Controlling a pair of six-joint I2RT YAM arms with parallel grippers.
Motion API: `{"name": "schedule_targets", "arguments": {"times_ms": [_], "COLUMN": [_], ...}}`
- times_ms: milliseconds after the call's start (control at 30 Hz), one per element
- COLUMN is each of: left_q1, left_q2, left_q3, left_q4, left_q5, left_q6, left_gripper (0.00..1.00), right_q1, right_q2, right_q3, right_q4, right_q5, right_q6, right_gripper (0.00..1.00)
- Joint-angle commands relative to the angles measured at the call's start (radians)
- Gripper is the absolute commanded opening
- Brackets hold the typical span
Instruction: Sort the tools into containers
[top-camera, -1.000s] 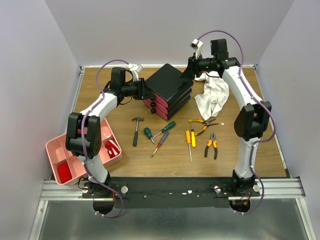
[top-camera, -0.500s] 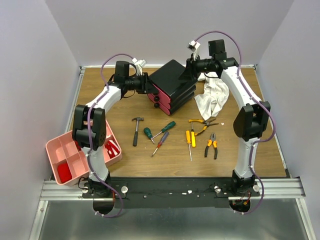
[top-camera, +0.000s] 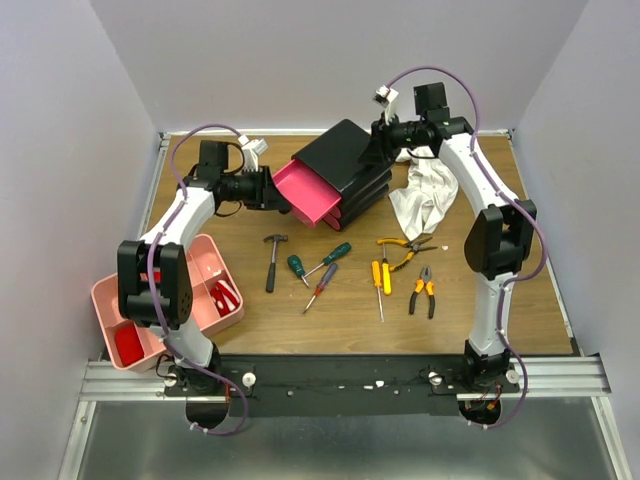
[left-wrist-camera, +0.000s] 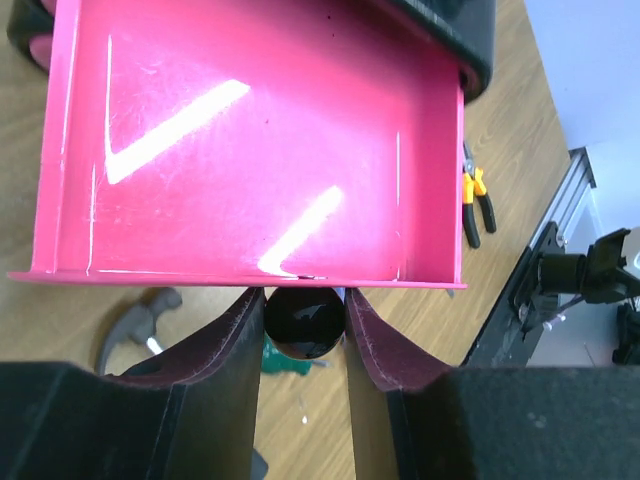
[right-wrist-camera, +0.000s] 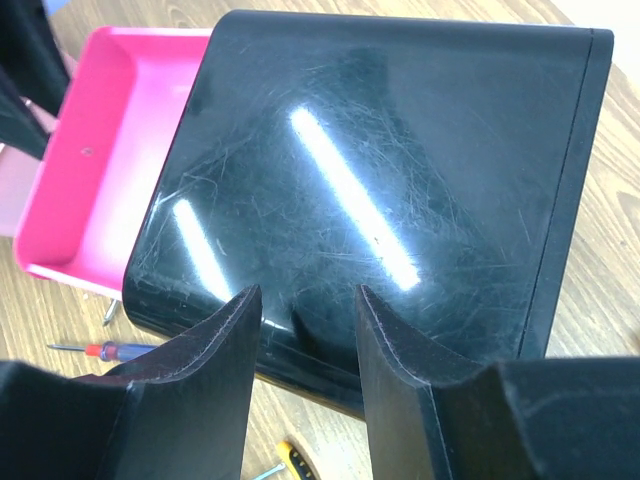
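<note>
One magenta-pink top drawer (left-wrist-camera: 250, 150) of the black three-drawer box (top-camera: 340, 155), far on the wooden table (top-camera: 450, 310), was held out by the left gripper (left-wrist-camera: 305, 300) clamped on its black knob (left-wrist-camera: 305, 325), the box braced by the spread-fingered right gripper (right-wrist-camera: 308, 300); a straight, level pull was advised.

The left gripper (left-wrist-camera: 303, 296) has its two dark fingers (left-wrist-camera: 228, 340) pressed against either side of the black knob (left-wrist-camera: 305, 325) on the front of a magenta-pink drawer (left-wrist-camera: 250, 150), which stands out of the black box (left-wrist-camera: 455, 35) with bright glare streaks across its floor. Past the drawer's front edge, on the wooden table (left-wrist-camera: 510, 130), the grey head of the hammer (left-wrist-camera: 140, 322) shows at the left. The pliers (left-wrist-camera: 472, 200) with orange-and-black handles lie right of the drawer, near a metal rail (left-wrist-camera: 565, 230)
</note>
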Motion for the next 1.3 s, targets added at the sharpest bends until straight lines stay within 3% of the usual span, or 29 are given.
{"name": "schedule_targets", "arguments": {"times_ms": [0, 33, 67, 133, 167, 200, 300, 433, 567, 633, 700, 767, 800, 900, 1033, 1067, 1200, 1267], "left_q1": [0.01, 0.01, 0.01, 0.012, 0.012, 0.012, 0.027, 0.078, 0.122, 0.122, 0.13, 0.13, 0.132, 0.132, 0.132, 0.132, 0.135, 0.136], "left_q2": [-0.058, -0.056, -0.056, -0.06, -0.064, -0.075, -0.108, -0.199, -0.311, -0.345, -0.362, -0.365, -0.357, -0.313, -0.262, -0.254, -0.245, -0.242], "left_q3": [-0.051, -0.051, -0.049, -0.037, -0.031, -0.011, 0.042, 0.049, -0.063, -0.114, -0.16, -0.178, -0.181, -0.133, -0.063, -0.054, -0.039, -0.034], "left_q4": [-0.065, -0.059, -0.059, -0.068, -0.077, -0.091, -0.213, -0.44, -0.432, -0.371, -0.303, -0.194, -0.164, -0.148, -0.182, -0.182, -0.16, -0.162], "left_q5": [-0.018, -0.031, -0.048, -0.067, -0.071, -0.094, -0.108, -0.14, -0.173, -0.191, -0.217, -0.234, -0.237, -0.246, -0.3, -0.321, -0.404, -0.438], "left_q6": [0.052, 0.044, 0.027, 0.036, 0.059, 0.07, 0.163, 0.338, 0.409, 0.357, 0.287, 0.193, 0.177, 0.174, 0.183, 0.179, 0.137, 0.124], "left_gripper": [0.18, 0.26, 0.42, 0.49, 0.64, 0.71, 0.82, 0.87, 0.94, 0.94, 0.94, 0.94, 0.93, 0.92, 0.92, 0.92, 0.92, 0.92], "right_q1": [0.008, 0.008, 0.01, 0.01, 0.01, 0.01, 0.011, 0.01, 0.01, 0.01, 0.01, 0.01, 0.011, 0.016, 0.022, 0.026, 0.052, 0.071], "right_q2": [0.019, 0.017, 0.014, 0.011, -0.003, -0.01, -0.056, -0.138, -0.188, -0.237, -0.291, -0.367, -0.385, -0.411, -0.402, -0.403, -0.438, -0.431], "right_q3": [0.009, 0.011, 0.011, 0.012, 0.012, 0.011, 0.003, -0.043, -0.089, -0.13, -0.282, -0.448, -0.483, -0.607, -0.655, -0.663, -0.733, -0.768], "right_q4": [-0.019, -0.019, -0.019, -0.017, -0.014, -0.011, -0.005, -0.01, -0.098, -0.189, -0.277, -0.347, -0.397, -0.453, -0.364, -0.3, -0.125, -0.125], "right_q5": [0.009, 0.009, 0.009, 0.011, 0.015, 0.02, 0.051, 0.077, 0.025, -0.059, -0.098, -0.107, -0.107, -0.042, 0.05, 0.064, 0.141, 0.231], "right_q6": [-0.001, -0.001, -0.002, -0.001, -0.001, -0.001, -0.002, -0.039, -0.128, -0.33, -0.567, -0.704, -0.899, -1.009, -0.781, -0.709, -0.152, 0.003], "right_gripper": [0.5, 0.5, 0.5, 0.5, 0.5, 0.5, 0.5, 0.52, 0.54, 0.55, 0.55, 0.56, 0.56, 0.56, 0.56, 0.64, 0.7, 0.7]}}
